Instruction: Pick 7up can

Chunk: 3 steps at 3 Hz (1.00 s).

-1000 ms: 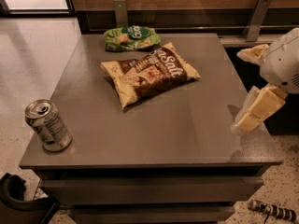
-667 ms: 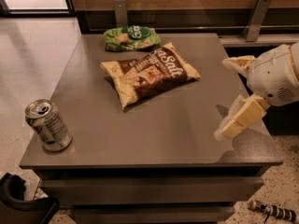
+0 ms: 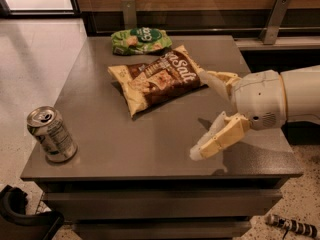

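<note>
The 7up can point(image 3: 51, 134) is a small silver can with a pull-tab top and dark greenish print. It stands upright near the front left corner of the grey table point(image 3: 125, 139). My gripper point(image 3: 200, 114) reaches in from the right, above the table's right half. Its two cream fingers are spread wide apart, one near the brown bag's right end, one lower toward the front edge. It is open and empty, far to the right of the can.
A brown-and-cream chip bag point(image 3: 157, 79) lies in the middle of the table, just left of my upper finger. A green snack bag point(image 3: 141, 40) lies at the back edge. Metal posts stand behind the table. A dark object point(image 3: 20, 216) sits on the floor at front left.
My gripper and arm have moved left over the table, from beyond its right edge to beside the brown bag. The can and both bags have not moved.
</note>
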{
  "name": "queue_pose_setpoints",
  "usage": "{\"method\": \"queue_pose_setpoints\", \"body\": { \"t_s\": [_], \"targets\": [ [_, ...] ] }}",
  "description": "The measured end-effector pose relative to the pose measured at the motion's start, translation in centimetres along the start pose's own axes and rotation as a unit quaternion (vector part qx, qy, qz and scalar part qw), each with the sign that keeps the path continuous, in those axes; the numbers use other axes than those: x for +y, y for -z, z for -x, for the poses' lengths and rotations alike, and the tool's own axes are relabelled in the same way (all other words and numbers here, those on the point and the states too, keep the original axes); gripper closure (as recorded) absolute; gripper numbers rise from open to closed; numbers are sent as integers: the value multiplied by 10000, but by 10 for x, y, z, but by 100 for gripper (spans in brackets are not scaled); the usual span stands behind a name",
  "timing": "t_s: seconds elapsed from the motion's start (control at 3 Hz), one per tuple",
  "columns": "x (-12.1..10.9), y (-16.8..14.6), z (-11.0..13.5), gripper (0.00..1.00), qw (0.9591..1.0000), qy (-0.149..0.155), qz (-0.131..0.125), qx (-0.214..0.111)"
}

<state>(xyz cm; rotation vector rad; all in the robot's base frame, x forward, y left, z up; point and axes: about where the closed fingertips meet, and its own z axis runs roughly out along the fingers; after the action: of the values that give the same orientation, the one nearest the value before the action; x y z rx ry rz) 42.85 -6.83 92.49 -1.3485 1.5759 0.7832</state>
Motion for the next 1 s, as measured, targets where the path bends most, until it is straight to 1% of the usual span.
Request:
{"method": "queue_pose_setpoints", "body": {
  "t_s": [0.33,0.67,1.0],
  "targets": [
    [0,0,1,0,10000,6,-3,-4],
    [7,-43,14,0,9991,105,162,-383],
    [13,-79,25,0,9976,163,287,-603]
  ]
}}
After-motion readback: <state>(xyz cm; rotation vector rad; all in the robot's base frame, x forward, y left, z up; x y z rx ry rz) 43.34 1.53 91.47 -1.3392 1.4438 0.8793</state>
